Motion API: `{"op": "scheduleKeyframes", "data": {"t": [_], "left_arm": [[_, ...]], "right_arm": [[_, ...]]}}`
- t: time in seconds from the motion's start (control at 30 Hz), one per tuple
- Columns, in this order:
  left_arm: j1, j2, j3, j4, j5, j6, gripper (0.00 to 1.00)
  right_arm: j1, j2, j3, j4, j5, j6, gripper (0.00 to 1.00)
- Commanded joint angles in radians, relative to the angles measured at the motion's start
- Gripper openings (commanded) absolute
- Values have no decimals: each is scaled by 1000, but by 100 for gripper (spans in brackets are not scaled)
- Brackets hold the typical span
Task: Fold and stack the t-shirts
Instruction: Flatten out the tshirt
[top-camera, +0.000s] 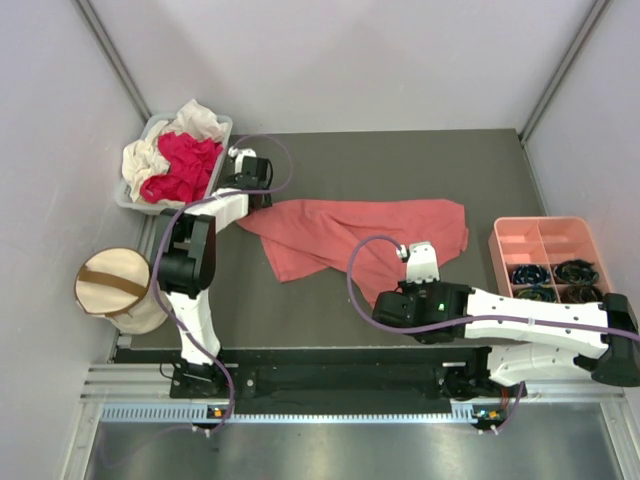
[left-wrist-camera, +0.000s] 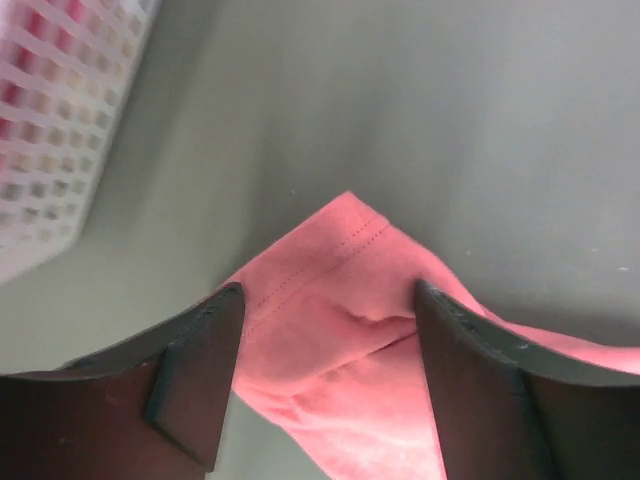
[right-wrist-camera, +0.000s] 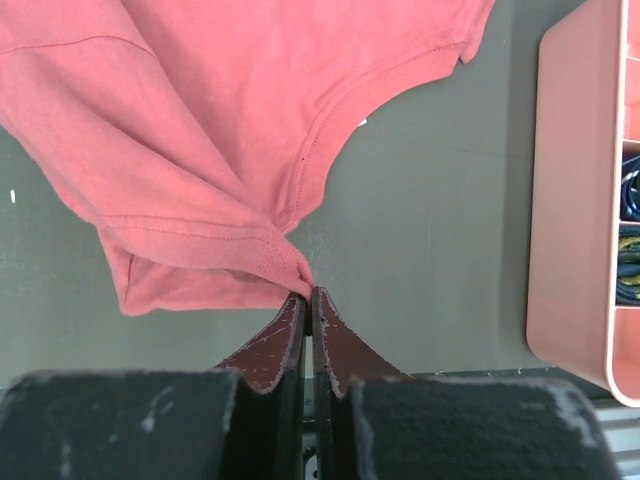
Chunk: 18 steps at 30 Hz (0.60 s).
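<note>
The two fingers (left-wrist-camera: 195, 380) of the left gripper (left-wrist-camera: 328, 298) stand apart, one on either side of a stitched corner of the pink shirt (top-camera: 340, 228), not pressed onto it. The two fingers of the right gripper (right-wrist-camera: 308, 296) are squeezed together on a small pinch of the same shirt's hemmed edge; the cloth gathers into creases at their tips.

Three shirts are in view. The pink shirt, soft knit with rows of stitching along its hems, lies loosely spread and rumpled across the middle of the dark matte table (top-camera: 420, 165), with its left corner under the left gripper and its near edge in the right one. The other two, a magenta shirt (top-camera: 185, 165) and a cream shirt (top-camera: 200, 118), are crumpled together in one pale plastic basket (top-camera: 128, 198) with lattice walls, at the table's far left corner just beside the left gripper.

One rigid pink tray (top-camera: 545, 222) sits at the right edge, rectangular and split into compartments; the nearer ones hold dark coiled items, too small to name. One round cream fabric bin (top-camera: 112, 290) with a brown strap (top-camera: 110, 281) across its top stands off the table's left side — well apart from the pink shirt.
</note>
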Motion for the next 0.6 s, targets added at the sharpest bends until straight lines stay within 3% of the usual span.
{"op": "scheduleKeyframes", "data": {"t": [0.0,0.07,0.1,0.17,0.4,0.57], "left_arm": [[1,67,26,-15,6,-20,54],[-1,89,58,-44,12,-29,41],[1,90,60,-44,17,-29,24],[1,87,55,-41,26,-31,1],[1,44,109,-55,92,-26,0],[-1,50,285,-101,211,-3,0]], "right_arm": [[-9,-28,34,11,17,-8,0],[-14,-34,31,13,11,-4,0],[-18,-36,28,15,8,-4,0],[-21,-37,29,19,8,-8,0],[-26,-28,34,38,8,-19,0],[-26,-10,40,47,4,-14,0]]}}
